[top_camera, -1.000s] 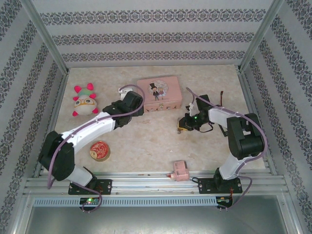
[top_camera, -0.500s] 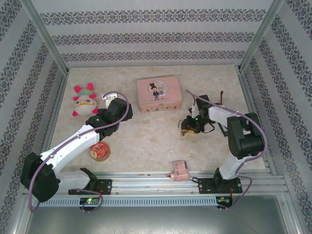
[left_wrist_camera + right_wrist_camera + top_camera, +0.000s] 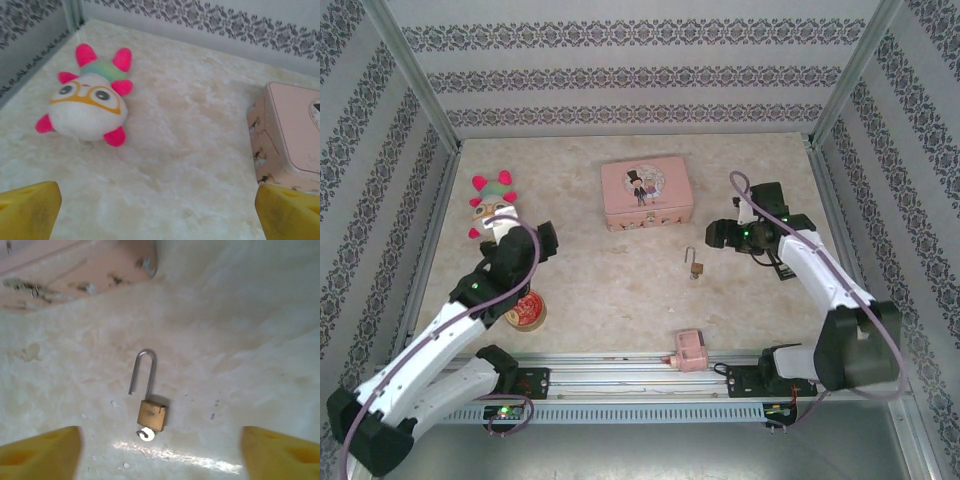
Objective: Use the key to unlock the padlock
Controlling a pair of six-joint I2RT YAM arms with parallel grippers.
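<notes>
Looking down from the top camera, I saw the padlock (image 3: pixel 695 264) lying flat on the tabletop (image 3: pixel 610 280), by itself, near the front of the pink tin (image 3: pixel 647 195) and a little to its right. My right hand (image 3: pixel 720 235) hung near the padlock on its right side, touching nothing. Through the right wrist camera the yellow fingertips (image 3: pixel 40 452) stood wide apart and empty, with the padlock lying ahead between them. One leg of the shackle (image 3: pixel 144 367) sat in the brass body, and the other ended free, short of it. A small white bit (image 3: pixel 146 434) touched the body's base, but I could not tell what it was. My left hand (image 3: pixel 498 228) was over by the plush (image 3: pixel 492 190), well apart from the padlock, released and holding nothing.
</notes>
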